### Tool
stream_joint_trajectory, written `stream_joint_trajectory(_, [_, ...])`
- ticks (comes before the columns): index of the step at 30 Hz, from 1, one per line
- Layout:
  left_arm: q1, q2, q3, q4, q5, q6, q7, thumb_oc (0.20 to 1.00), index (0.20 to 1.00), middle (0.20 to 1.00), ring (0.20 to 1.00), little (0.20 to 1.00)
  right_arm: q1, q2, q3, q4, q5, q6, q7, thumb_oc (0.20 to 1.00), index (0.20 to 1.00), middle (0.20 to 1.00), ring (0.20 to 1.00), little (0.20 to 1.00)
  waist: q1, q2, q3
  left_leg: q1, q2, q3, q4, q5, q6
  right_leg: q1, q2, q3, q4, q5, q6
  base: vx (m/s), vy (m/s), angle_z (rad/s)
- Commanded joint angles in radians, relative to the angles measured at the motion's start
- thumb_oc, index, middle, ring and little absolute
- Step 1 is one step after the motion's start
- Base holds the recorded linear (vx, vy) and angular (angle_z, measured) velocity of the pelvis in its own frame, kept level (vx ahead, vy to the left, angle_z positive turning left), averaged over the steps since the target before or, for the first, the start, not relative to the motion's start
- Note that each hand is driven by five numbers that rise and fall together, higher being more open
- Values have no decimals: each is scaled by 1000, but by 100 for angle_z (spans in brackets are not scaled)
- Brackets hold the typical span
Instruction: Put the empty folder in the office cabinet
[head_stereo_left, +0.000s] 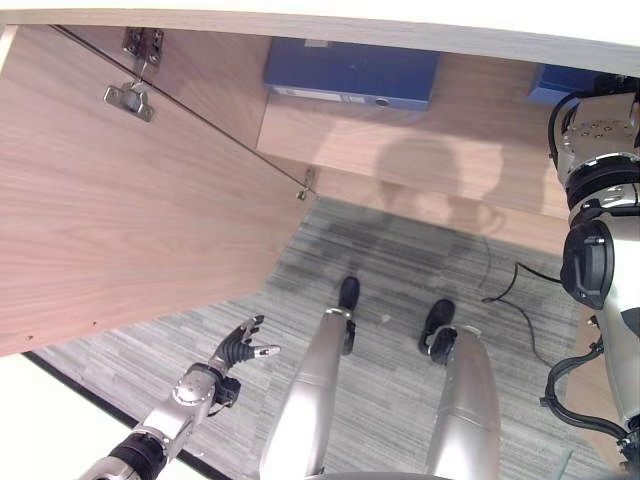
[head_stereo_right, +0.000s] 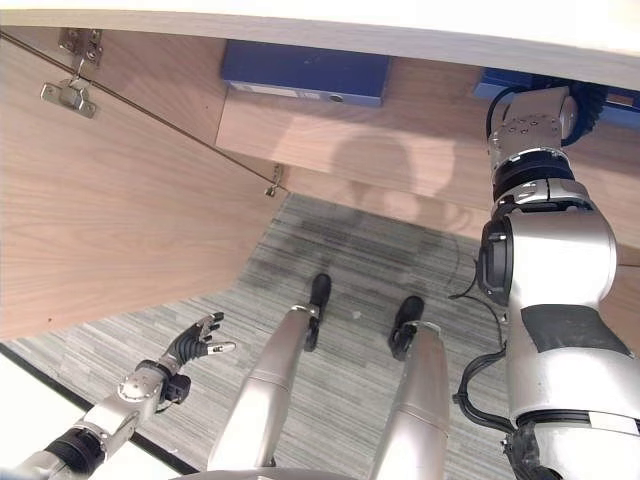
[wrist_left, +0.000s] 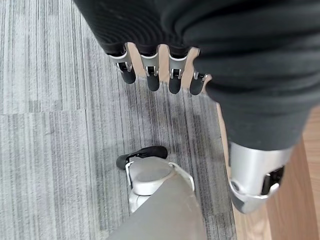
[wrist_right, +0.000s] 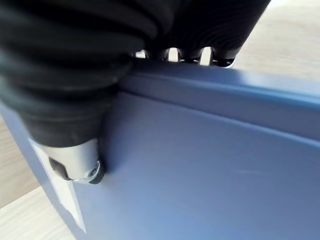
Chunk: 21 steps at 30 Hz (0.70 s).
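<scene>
A blue folder (wrist_right: 200, 165) is in my right hand (wrist_right: 75, 75): the thumb (wrist_right: 82, 167) presses its flat face and the fingers curl over its upper edge. In the eye views this folder (head_stereo_left: 560, 82) shows as a blue corner at the right end of the cabinet shelf (head_stereo_left: 400, 140), with my right arm reaching up to it. I cannot tell whether it rests on the shelf. My left hand (head_stereo_left: 240, 350) hangs low at the lower left above the carpet, its fingers (wrist_left: 150, 75) relaxed and holding nothing.
A second blue folder (head_stereo_left: 350, 72) lies flat on the same wooden shelf, left of centre. The cabinet door (head_stereo_left: 120, 220) stands swung open on the left, with metal hinges (head_stereo_left: 130, 98) near its top. Grey striped carpet (head_stereo_left: 400, 270) lies below.
</scene>
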<state>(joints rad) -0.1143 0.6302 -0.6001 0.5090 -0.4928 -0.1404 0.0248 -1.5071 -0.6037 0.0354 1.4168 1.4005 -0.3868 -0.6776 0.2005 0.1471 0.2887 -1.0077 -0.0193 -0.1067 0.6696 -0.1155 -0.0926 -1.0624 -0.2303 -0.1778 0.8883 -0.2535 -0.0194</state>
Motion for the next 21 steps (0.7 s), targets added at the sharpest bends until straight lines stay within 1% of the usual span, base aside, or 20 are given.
stream_joint_trajectory(1, [-24, 32, 6, 8, 10, -19, -5, 1000, 1000, 1000, 1000, 1000, -139, -51, 71, -102, -40, -42, 50, 269, 269, 269, 269, 269, -12, 6, 38, 80, 34, -26, -91, -86, -1, 165, 27, 69, -27, -174, 109, 0, 0, 0])
stream_joint_trajectory(2, [-25, 33, 6, 8, 7, -20, -5, 1000, 1000, 1000, 1000, 1000, -138, -57, 74, -94, -47, -32, 48, 476, 476, 476, 476, 476, -12, 6, 39, 82, 33, -28, -94, -85, 0, 167, 28, 70, -29, -172, 109, 0, 0, 0])
stream_joint_trajectory(3, [-26, 33, 7, 6, 3, -21, -5, 1000, 1000, 1000, 1000, 1000, -137, -59, 77, -87, -49, -23, 51, 573, 573, 573, 573, 573, -12, 7, 40, 81, 33, -29, -95, -84, 0, 166, 27, 71, -29, -170, 110, 0, 0, 0])
stream_joint_trajectory(4, [-27, 34, 9, 6, -3, -22, -5, 1000, 1000, 1000, 1000, 1000, -136, -57, 96, -80, -59, 2, 64, 1000, 1000, 1000, 1000, 1000, -10, 3, 40, 79, 33, -28, -94, -83, -1, 168, 26, 71, -32, -167, 110, 0, 0, 0])
stream_joint_trajectory(6, [-27, 32, 13, 9, -7, -21, -6, 1000, 1000, 1000, 1000, 1000, -133, -58, 104, -74, -66, 14, 75, 1000, 1000, 1000, 1000, 1000, -12, 3, 41, 81, 33, -29, -97, -82, -1, 169, 27, 71, -34, -165, 110, 0, 0, 0])
stream_joint_trajectory(8, [-25, 31, 15, 12, -9, -18, -7, 1000, 1000, 1000, 1000, 1000, -129, -66, 119, -45, -89, 50, 81, 1000, 1000, 1000, 1000, 1000, -13, 0, 41, 80, 33, -27, -99, -79, -1, 169, 27, 71, -37, -163, 110, 0, 0, 0])
stream_joint_trajectory(10, [-23, 29, 15, 16, -10, -15, -4, 1000, 1000, 1000, 1000, 1000, -129, -69, 123, -24, -89, 64, 82, 1000, 1000, 1000, 1000, 1000, -12, 0, 41, 81, 34, -26, -102, -79, -1, 172, 28, 71, -41, -162, 110, 0, 0, 0])
stream_joint_trajectory(16, [-20, 25, 21, 26, -12, -11, 2, 1000, 1000, 1000, 1000, 1000, -110, -73, 116, 16, -98, 98, 81, 1000, 1000, 1000, 1000, 1000, -14, 0, 41, 79, 34, -24, -101, -77, -1, 176, 26, 68, -46, -159, 109, 0, 0, 0])
stream_joint_trajectory(21, [-17, 19, 21, 34, -14, -4, 12, 1000, 1000, 1000, 1000, 1000, -81, -61, 104, 43, -106, 115, 52, 1000, 1000, 1000, 1000, 1000, -20, -5, 43, 79, 36, -22, -105, -76, 0, 179, 29, 69, -54, -154, 110, 0, 0, 0])
